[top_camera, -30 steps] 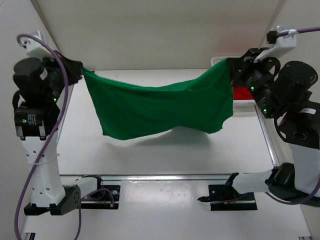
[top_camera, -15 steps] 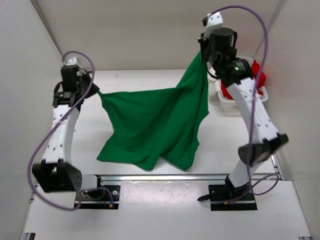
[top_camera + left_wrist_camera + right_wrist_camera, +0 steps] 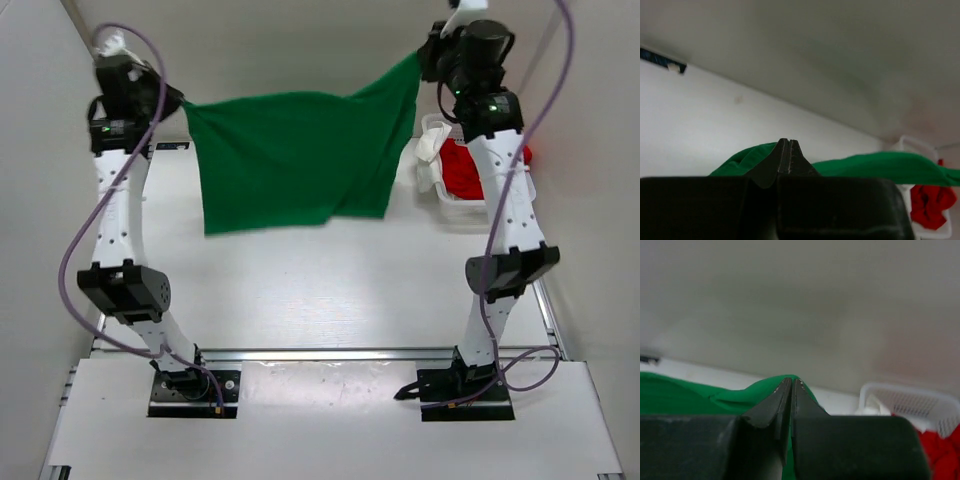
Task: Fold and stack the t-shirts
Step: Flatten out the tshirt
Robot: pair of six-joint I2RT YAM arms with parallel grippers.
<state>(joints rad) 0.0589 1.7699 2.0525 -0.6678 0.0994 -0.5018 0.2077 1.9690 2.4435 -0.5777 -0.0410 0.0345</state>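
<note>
The green t-shirt (image 3: 290, 160) hangs spread in the air over the far half of the table. My left gripper (image 3: 178, 104) is shut on its left corner. My right gripper (image 3: 424, 60) is shut on its right corner, held a little higher. In the left wrist view the closed gripper (image 3: 789, 142) has green cloth (image 3: 880, 166) trailing to the right. In the right wrist view the shut gripper (image 3: 792, 382) pinches green cloth (image 3: 680, 392). The red t-shirt (image 3: 470, 170) and the white t-shirt (image 3: 430, 150) lie in the basket at the right.
The white mesh basket (image 3: 450, 212) stands at the table's far right, beside the right arm, and shows in the right wrist view as the basket (image 3: 920, 400). White walls close in the table at the back and both sides. A rail (image 3: 330, 352) runs along the near edge.
Both arms have stretched down and toward the back, holding the green t-shirt clear of the table and pulling it wider. The left gripper sank slightly more.
</note>
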